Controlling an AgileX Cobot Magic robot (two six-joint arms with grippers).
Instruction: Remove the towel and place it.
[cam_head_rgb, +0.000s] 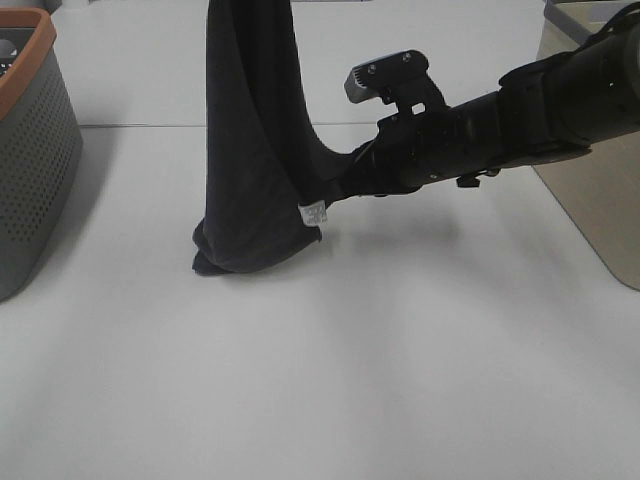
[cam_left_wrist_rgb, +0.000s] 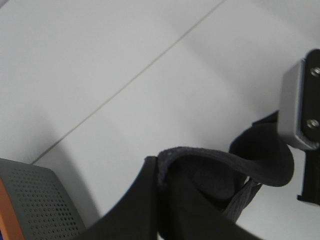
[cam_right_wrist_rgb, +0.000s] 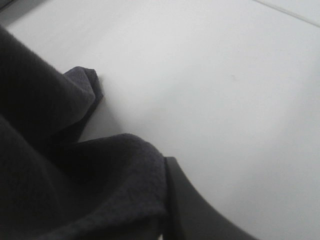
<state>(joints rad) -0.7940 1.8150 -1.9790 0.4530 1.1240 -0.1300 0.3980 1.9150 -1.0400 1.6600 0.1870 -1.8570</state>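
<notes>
The dark navy towel (cam_head_rgb: 255, 150) hangs as a tall drape from above the exterior high view's top edge, its lower end bunched on the white table (cam_head_rgb: 400, 350). A small white tag (cam_head_rgb: 314, 214) shows at its lower right corner. My right gripper (cam_head_rgb: 335, 190) reaches in from the right and is shut on the towel's edge next to the tag. The right wrist view shows cloth (cam_right_wrist_rgb: 75, 175) against one finger (cam_right_wrist_rgb: 200, 215). My left gripper (cam_left_wrist_rgb: 160, 175) is shut on a fold of the towel (cam_left_wrist_rgb: 210, 170); it is above the exterior high view.
A grey perforated basket with an orange rim (cam_head_rgb: 30, 150) stands at the left edge and also shows in the left wrist view (cam_left_wrist_rgb: 35, 200). A beige box stands at the far right. The right arm's camera housing (cam_left_wrist_rgb: 300, 105) sits close to the left gripper.
</notes>
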